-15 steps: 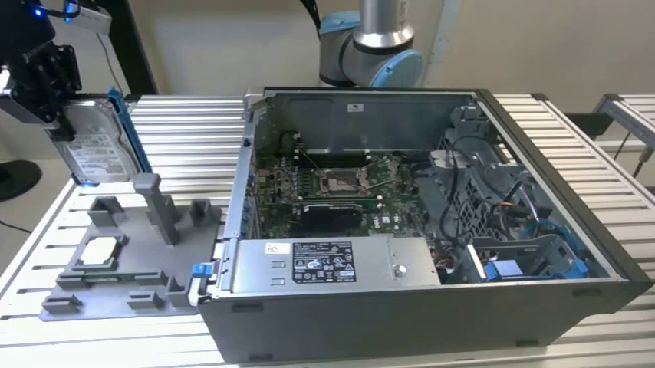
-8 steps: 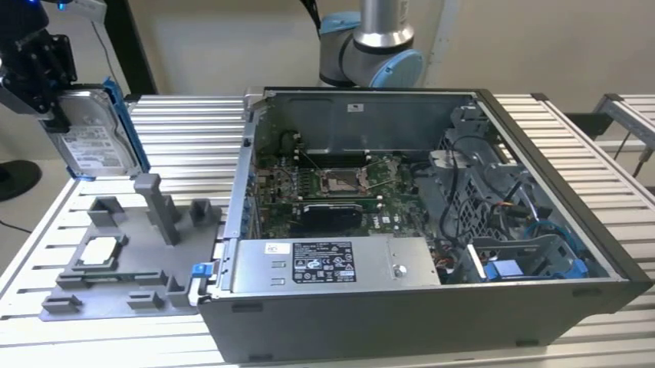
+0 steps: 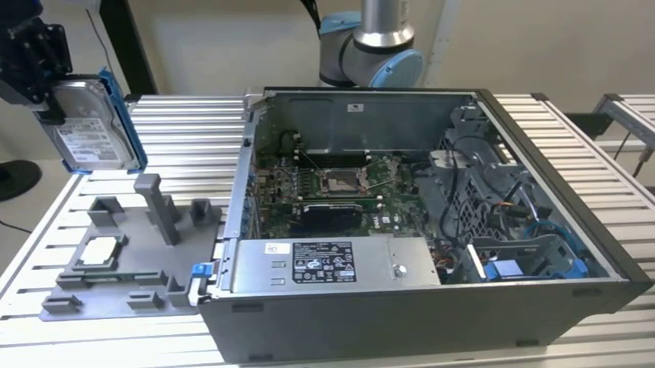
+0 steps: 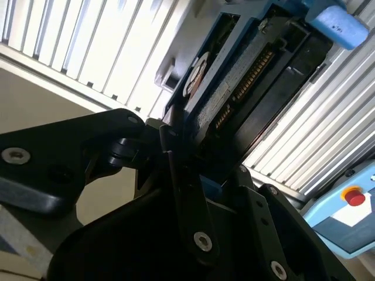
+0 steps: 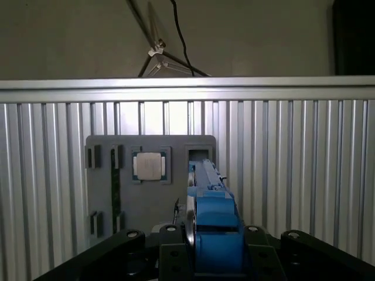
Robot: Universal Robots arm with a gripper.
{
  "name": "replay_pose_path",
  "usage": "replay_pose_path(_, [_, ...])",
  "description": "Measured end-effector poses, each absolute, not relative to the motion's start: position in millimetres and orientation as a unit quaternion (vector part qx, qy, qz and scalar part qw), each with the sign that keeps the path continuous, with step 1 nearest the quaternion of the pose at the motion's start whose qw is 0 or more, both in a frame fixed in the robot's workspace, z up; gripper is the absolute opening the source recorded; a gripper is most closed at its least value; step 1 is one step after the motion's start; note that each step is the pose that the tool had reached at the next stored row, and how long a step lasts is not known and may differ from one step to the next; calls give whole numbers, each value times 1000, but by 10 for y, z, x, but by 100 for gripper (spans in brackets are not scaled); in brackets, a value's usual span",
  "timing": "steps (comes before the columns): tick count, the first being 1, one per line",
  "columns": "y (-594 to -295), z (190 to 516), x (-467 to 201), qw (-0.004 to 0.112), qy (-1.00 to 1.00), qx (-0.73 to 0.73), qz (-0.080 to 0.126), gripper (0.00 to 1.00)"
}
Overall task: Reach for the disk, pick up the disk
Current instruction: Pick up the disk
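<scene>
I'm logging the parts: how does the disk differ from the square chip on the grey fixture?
The disk hangs upright in the gripper; the chip lies flat in the fixture. The disk is bigger, oblong and blue-railed; the chip is small, square and bare. Both are silver-grey.

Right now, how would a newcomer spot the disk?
Start at the open computer case; on the exterior view's left of it lies a grey tray. Above the tray, the gripper holds the disk in the air. Blue rails and a white label set it apart from the tray's small square chip.
</scene>
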State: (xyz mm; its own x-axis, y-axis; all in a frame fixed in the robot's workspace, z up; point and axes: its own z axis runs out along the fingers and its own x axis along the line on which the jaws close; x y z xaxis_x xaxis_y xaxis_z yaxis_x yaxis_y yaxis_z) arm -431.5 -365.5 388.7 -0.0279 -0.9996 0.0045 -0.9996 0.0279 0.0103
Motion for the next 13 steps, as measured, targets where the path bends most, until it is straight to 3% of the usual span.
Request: replay_pose_path(13, [-3655, 4085, -4315, 5, -717, 697, -2, 0])
